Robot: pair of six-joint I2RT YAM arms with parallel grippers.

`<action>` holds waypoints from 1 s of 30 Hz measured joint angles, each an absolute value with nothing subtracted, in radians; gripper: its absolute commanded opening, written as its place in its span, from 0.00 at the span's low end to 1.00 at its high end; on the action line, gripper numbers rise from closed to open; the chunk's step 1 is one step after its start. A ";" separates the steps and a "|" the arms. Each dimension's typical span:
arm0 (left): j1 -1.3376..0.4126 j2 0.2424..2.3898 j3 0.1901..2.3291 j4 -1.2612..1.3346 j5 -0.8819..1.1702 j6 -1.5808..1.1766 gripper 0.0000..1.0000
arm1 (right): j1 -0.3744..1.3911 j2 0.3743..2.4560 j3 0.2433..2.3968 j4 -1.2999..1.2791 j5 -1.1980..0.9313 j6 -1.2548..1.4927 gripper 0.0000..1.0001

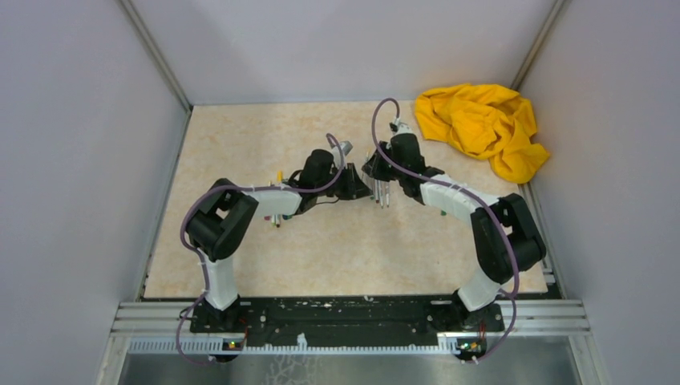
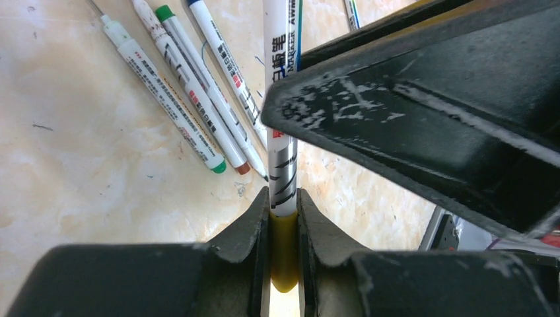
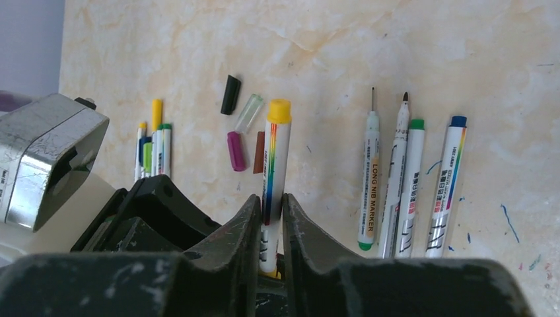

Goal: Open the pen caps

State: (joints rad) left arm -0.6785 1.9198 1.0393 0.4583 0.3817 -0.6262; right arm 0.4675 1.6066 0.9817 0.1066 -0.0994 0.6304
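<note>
Both grippers meet over the table's middle on one white pen. My left gripper (image 1: 358,190) (image 2: 284,221) is shut on its yellow cap (image 2: 284,254), and the barrel (image 2: 282,165) sticks out ahead of the jaws. My right gripper (image 1: 372,170) (image 3: 270,211) is shut on that barrel (image 3: 273,158), with a sliver of the yellow cap (image 3: 272,271) below its jaws. The right gripper's black body (image 2: 422,112) fills the left wrist view's right side. Loose caps lie on the table: black (image 3: 230,94), clear (image 3: 249,112), purple (image 3: 236,150) and brown-red (image 3: 259,152).
Several uncapped pens (image 3: 403,185) (image 2: 191,99) lie side by side below the grippers. A few more pens (image 3: 156,142) (image 1: 277,216) lie by the left arm. A crumpled yellow cloth (image 1: 485,124) sits at the back right corner. Grey walls enclose the table.
</note>
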 measured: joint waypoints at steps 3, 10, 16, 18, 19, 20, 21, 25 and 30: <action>-0.678 1.913 1.050 0.425 0.402 -0.620 0.00 | 0.478 1.615 0.982 0.110 -0.099 0.614 0.24; -0.679 1.908 1.068 0.391 0.435 -0.609 0.00 | 0.498 1.647 0.984 0.108 -0.096 0.608 0.00; -0.679 1.897 1.071 0.358 0.406 -0.600 0.00 | 0.508 1.648 1.002 0.089 -0.074 0.604 0.00; -0.680 1.887 1.071 0.358 0.383 -0.598 0.00 | 0.508 1.649 1.028 0.061 -0.059 0.594 0.00; -0.683 1.880 1.067 0.364 0.366 -0.598 0.00 | 0.508 1.654 1.050 0.044 -0.057 0.587 0.00; -0.683 1.872 1.060 0.375 0.347 -0.598 0.00 | 0.508 1.661 1.070 0.031 -0.058 0.581 0.00; -0.683 1.865 1.052 0.389 0.332 -0.598 0.00 | 0.509 1.670 1.098 0.012 -0.059 0.569 0.00; -0.683 1.845 1.012 0.450 0.284 -0.601 0.00 | 0.511 1.697 1.179 -0.047 -0.060 0.535 0.00; -0.700 1.856 0.910 0.343 0.269 -0.597 0.00 | 0.458 1.707 1.299 0.050 0.054 0.496 0.00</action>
State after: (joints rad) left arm -0.7002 1.8561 0.9096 0.3428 0.2691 -0.5972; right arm 0.4580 1.7069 1.2995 0.0498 0.0540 0.4961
